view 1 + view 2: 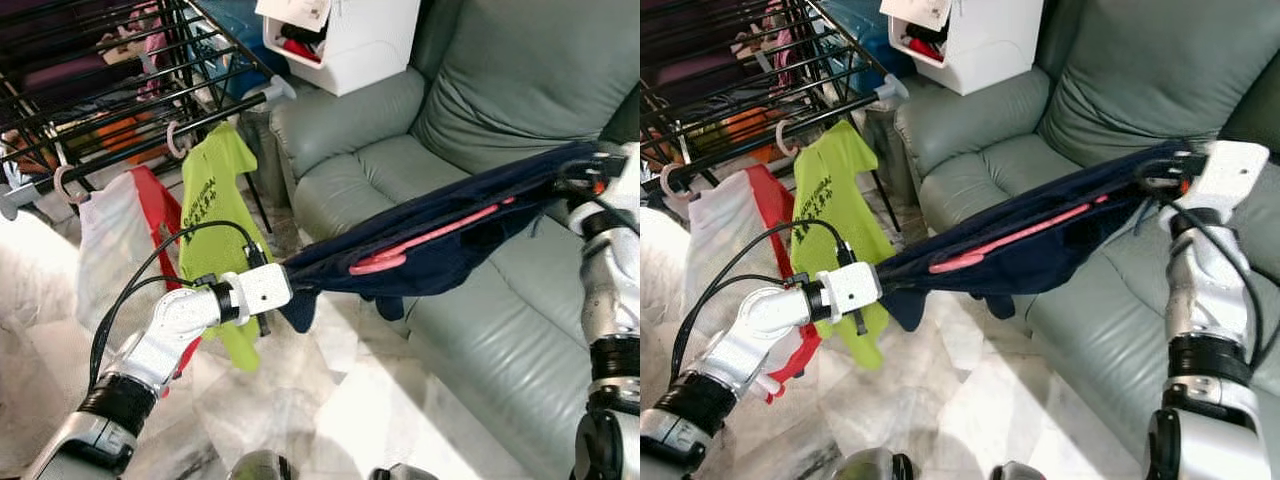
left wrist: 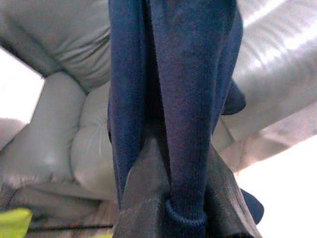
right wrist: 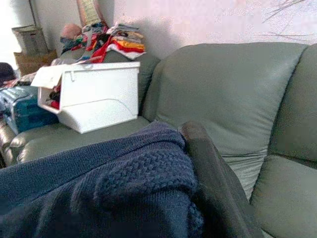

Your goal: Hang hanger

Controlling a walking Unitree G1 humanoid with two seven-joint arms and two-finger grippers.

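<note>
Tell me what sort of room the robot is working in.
Most likely a home living room used for drying laundry: a grey-green sofa, a black drying rack with a lime shirt hanging from it, and a white storage bin on the sofa arm. Both grippers hold a navy garment stretched between them.

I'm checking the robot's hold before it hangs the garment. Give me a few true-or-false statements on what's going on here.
1. Both grippers hold the navy garment stretched between them. True: the left gripper has one end, the right gripper the other.
2. A pink hanger sits in the garment. True.
3. The garment lies flat on the sofa. False: it is held up over the sofa's seat.
4. The rack is bare. False: a yellow-green shirt and a white garment hang from it.
5. A white bin sits on the sofa's armrest. True.
</note>
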